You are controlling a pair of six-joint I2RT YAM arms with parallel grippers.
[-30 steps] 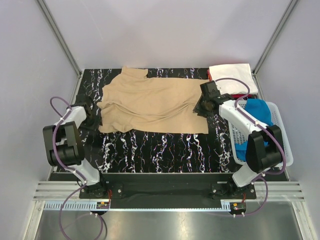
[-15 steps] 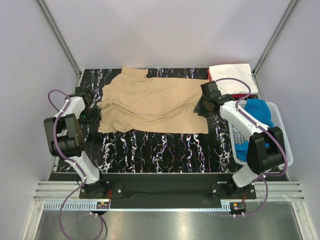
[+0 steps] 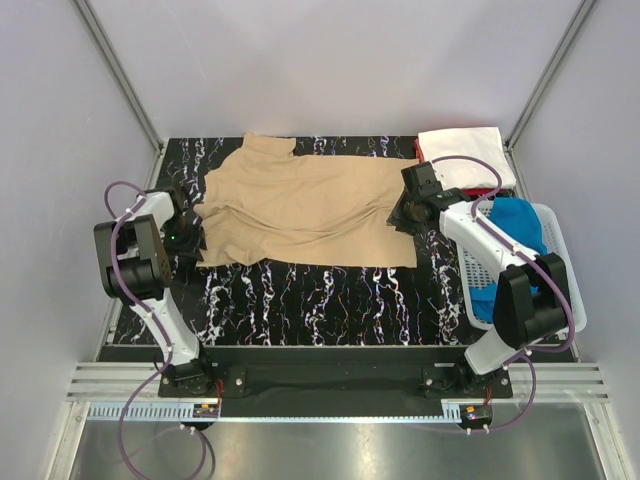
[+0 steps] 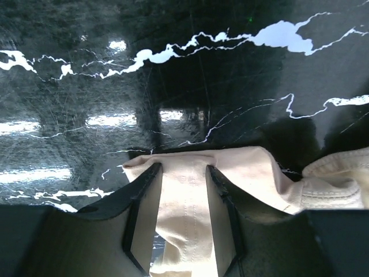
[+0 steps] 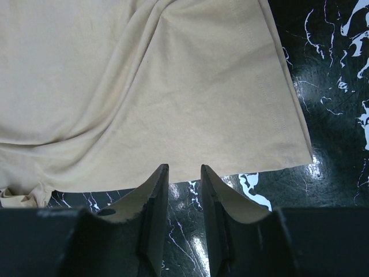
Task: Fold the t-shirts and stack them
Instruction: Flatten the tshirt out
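Looking down on a black, white-veined table (image 3: 300,300) with a tan t-shirt (image 3: 300,205) spread flat across the middle and far half, one sleeve reaching toward 11 o'clock.

At 9 o'clock of that shirt, left gripper (image 3: 193,238) low at the cloth's edge. From the left wrist camera: dark fingers (image 4: 138,202) a narrow way apart, straddling a flat stitched band of tan cloth running between them and spreading out past them toward 3 o'clock, ending there in a thicker seamed fold. Bare glossy table beyond the tips at 12 o'clock.

At 3 o'clock of the shirt, right gripper (image 3: 402,215) raised over the hem corner, cloth slightly rumpled beside it. From the right wrist camera: fingers (image 5: 153,202) a narrow way apart, bare table showing in the gap, tips reaching the stitched hem, soft creases in the tan cloth running from 12 toward 8 o'clock. Cannot tell whether the left pair of tips presses down on the cloth.

At 1 o'clock on the table, folded white t-shirt (image 3: 462,148) lying on a red t-shirt (image 3: 420,153), only a sliver of red showing at the edge.

At 3 to 4 o'clock, off the table's right side, white mesh basket (image 3: 467,275) holding a crumpled bright blue t-shirt (image 3: 515,222), partly hidden by the right arm.
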